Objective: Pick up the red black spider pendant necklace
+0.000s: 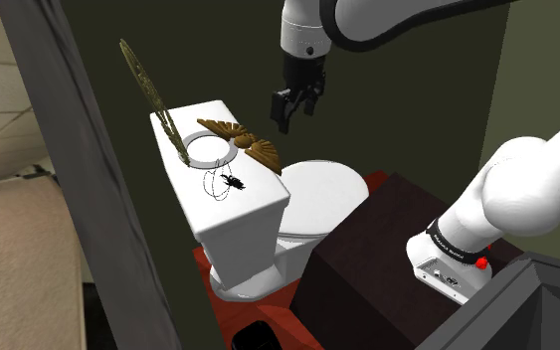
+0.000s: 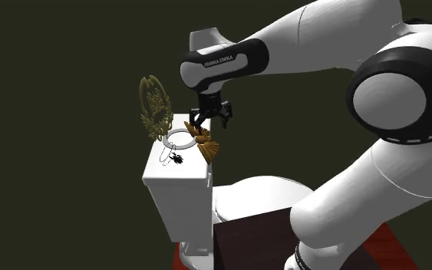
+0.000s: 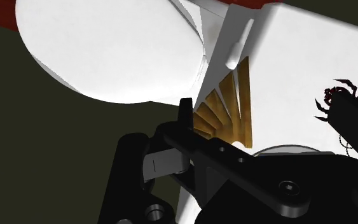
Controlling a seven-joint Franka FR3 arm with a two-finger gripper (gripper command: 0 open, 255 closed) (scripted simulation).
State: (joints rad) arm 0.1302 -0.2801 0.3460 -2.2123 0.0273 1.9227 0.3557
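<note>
The spider pendant necklace point(image 1: 235, 181) point(image 2: 176, 158) is a small dark spider with red marks on a thin looped chain. It lies flat on the white toilet tank lid point(image 1: 193, 194) point(image 2: 156, 172). My black gripper point(image 1: 293, 109) point(image 2: 209, 123) hangs open in the air above the lid's far end, over the gold wing ornament point(image 1: 243, 139), apart from the spider. In the wrist view the spider point(image 3: 346, 95) sits just beyond the right finger point(image 3: 355, 124). Nothing is between the fingers.
A white ring point(image 1: 208, 149) and an upright gold wreath point(image 1: 148, 85) share the tank lid with the wing ornament point(image 3: 231, 105). The closed toilet seat point(image 1: 322, 194) lies below. A dark box point(image 1: 387, 249) stands beside the toilet, and a dark post point(image 1: 79, 149) crosses the shoulder view's left.
</note>
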